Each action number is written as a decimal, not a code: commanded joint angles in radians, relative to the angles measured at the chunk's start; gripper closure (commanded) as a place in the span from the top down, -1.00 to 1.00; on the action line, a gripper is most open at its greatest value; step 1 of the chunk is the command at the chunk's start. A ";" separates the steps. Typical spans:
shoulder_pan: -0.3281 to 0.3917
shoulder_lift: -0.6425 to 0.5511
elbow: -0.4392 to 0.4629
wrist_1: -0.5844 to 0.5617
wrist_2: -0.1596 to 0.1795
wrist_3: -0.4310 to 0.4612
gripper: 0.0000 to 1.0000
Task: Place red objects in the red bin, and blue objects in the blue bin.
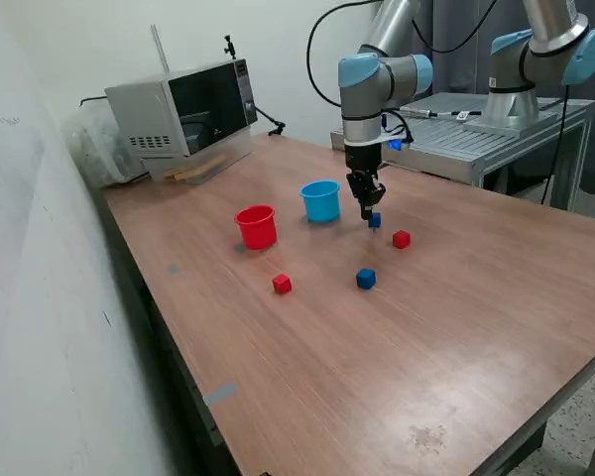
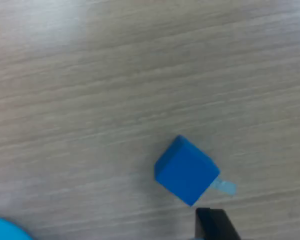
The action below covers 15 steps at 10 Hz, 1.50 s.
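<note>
Here the pincer (image 1: 368, 211) is hanging low over the bench (image 1: 456, 327), its tips just beside a blue cube (image 1: 375, 220); whether the jaws are standing wide or narrow I cannot tell, since the exterior view shows them only as a dark tip and the wrist view is catching just one dark finger corner at the edge of the picture. In the wrist view that cube (image 2: 186, 170) is sitting flat on the wood grain, turned at an angle to the finger, nothing gripping it. It is looking like a small rigid block, probably light, with smooth flat faces, so a pinch across two opposite side faces should be holding it well; because it is lying skewed, the jaws may be needing to turn to meet faces and not corners, or it could be twisting or skidding away. Moving outward, the blue bin (image 1: 320, 200) is standing upright near the cube, on the exterior view's left of it, and the red bin (image 1: 257, 226) is further that way. A red cube (image 1: 402, 239) is lying just beside the pincer's cube, apart from it; a second blue cube (image 1: 366, 279) and a second red cube (image 1: 282, 284) are lying nearer the camera. Both bins appear empty. A microwave (image 1: 183, 111) is sitting at the far corner, out of the way.
</note>
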 commanded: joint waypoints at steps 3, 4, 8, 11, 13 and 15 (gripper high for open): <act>-0.017 -0.073 0.029 0.032 -0.006 -0.004 1.00; -0.015 -0.084 0.041 0.033 -0.005 -0.004 1.00; -0.008 -0.092 0.084 0.034 0.004 0.001 1.00; -0.009 -0.092 0.084 0.031 0.001 0.102 1.00; -0.009 -0.092 0.077 0.031 -0.002 0.160 1.00; -0.008 -0.090 0.075 0.031 -0.002 0.232 1.00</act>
